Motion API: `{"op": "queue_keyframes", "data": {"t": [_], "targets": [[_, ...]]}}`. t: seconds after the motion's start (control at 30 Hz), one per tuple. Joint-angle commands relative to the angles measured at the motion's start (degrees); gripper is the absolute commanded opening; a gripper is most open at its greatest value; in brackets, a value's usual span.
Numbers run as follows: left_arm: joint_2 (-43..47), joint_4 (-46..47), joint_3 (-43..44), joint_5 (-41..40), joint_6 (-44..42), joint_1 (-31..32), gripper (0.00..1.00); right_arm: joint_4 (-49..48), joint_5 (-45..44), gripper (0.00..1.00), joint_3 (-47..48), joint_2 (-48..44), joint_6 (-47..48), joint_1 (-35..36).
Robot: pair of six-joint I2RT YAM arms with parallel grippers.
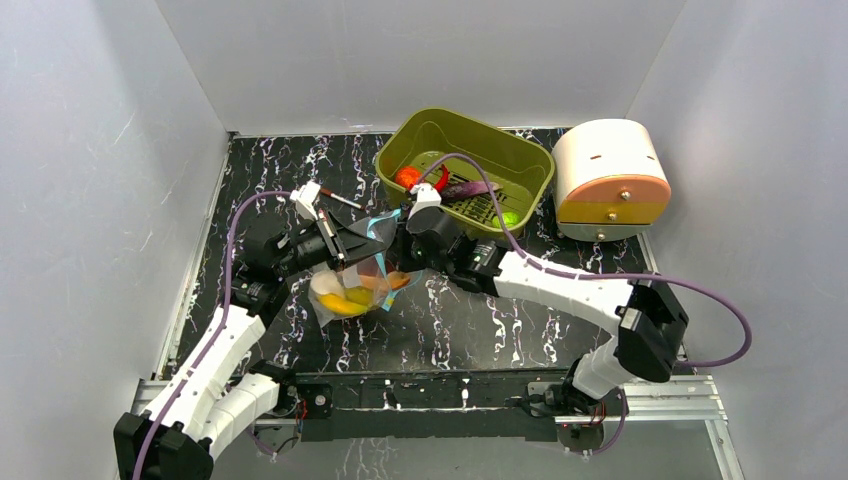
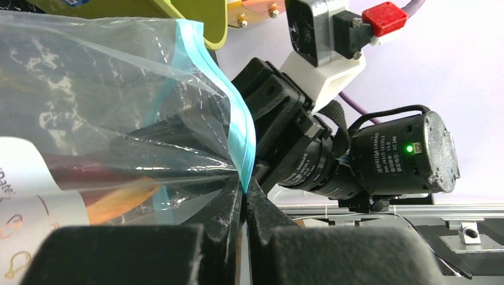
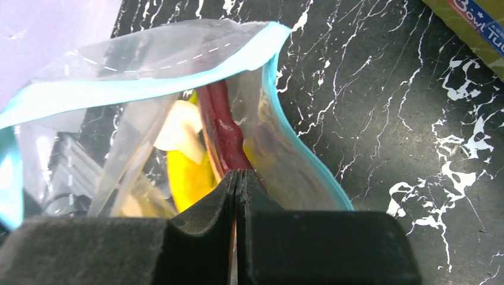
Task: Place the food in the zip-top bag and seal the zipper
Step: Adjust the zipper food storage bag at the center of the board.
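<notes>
Top external view: black tabletop [image 1: 270,175] veined in white like marble, faintly glossy, boxed on three sides by plain pale-grey walls [image 1: 100,160]; aluminium rail [image 1: 680,397] along the near edge. At the back, olive-green tub [image 1: 452,125], rounded-rectangular, smooth plastic, holding a red-orange tomato [image 1: 407,178], a dark purple eggplant [image 1: 465,190] and a round green fruit [image 1: 511,217]. Just right of it, a cream drum-shaped object [image 1: 610,160] with an orange face.

Mid-table, between the two wrists, zip-top bag [image 1: 350,290]: clear, floppy, crinkled film, held up by its mouth and sagging over the tabletop, with the curved yellow banana [image 1: 345,302] and a red-skinned, orange-fleshed sweet potato piece inside.

Left wrist view: left gripper [image 2: 244,193] pinched fully together on the teal-blue zipper [image 2: 241,127], matte black pads [image 2: 220,214] pressed flat against the strip.

Right wrist view: right gripper [image 3: 236,178] likewise shut tight, but holding no film, its tips at the bag's open mouth. Zipper unsealed, gaping in a wide loop, yellow of the banana showing through the plastic.
</notes>
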State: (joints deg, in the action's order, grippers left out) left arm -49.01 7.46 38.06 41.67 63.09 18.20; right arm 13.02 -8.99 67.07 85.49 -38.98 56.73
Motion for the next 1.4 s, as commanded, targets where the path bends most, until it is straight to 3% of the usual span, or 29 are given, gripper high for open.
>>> {"op": "queue_keyframes", "data": {"t": [0.0, 0.07, 0.13, 0.2, 0.3, 0.47, 0.57, 0.67, 1.0, 1.27, 1.37], "targets": [[1.9, 2.9, 0.2, 3.1, 0.8, 0.1, 0.0, -0.8, -2.9, 0.05, 3.8, 0.8, 3.0, 0.7], [2.3, 1.6, 0.4, 2.8, -0.5, 0.1, 0.0, 3.7, 1.2, 0.29, 6.8, 0.3, 6.2, 0.7], [2.4, -0.1, 0.8, 2.7, -2.3, 0.1, 0.0, 11.2, 4.7, 0.47, 10.8, -0.2, 9.6, 0.7], [2.2, -1.0, 1.4, 3.4, -3.7, 0.1, 0.0, 16.9, 7.6, 0.57, 12.4, -1.2, 12.6, 0.3], [1.7, 0.2, 1.5, 5.5, -4.0, 0.1, 0.0, 21.7, 13.7, 0.62, 11.7, -3.0, 14.6, -0.4], [1.4, 0.8, 1.7, 6.9, -5.1, 0.1, 0.0, 27.0, 15.1, 0.66, 10.8, -5.4, 15.3, -0.4], [1.0, -1.8, 2.1, 6.0, -8.0, 0.1, 0.0, 32.5, 15.8, 0.54, 15.4, -4.3, 13.5, -0.4], [0.5, -1.8, 2.3, 6.0, -8.0, 0.1, 0.0, 35.9, 14.7, 0.48, 17.9, -2.9, 12.3, -0.4], [1.2, -0.5, 1.6, 4.1, -6.4, 0.1, 0.0, 43.3, 11.3, 0.52, 19.2, -0.2, 9.3, -0.2], [2.6, 1.7, -0.3, 2.7, -4.7, 0.1, 0.0, 41.3, 10.8, 0.57, 15.9, 0.4, 7.1, 0.7], [2.9, 1.4, -0.5, 2.6, -4.6, 0.1, 0.0, 37.3, 11.8, 0.45, 16.0, -1.7, 5.9, 0.6]]}}
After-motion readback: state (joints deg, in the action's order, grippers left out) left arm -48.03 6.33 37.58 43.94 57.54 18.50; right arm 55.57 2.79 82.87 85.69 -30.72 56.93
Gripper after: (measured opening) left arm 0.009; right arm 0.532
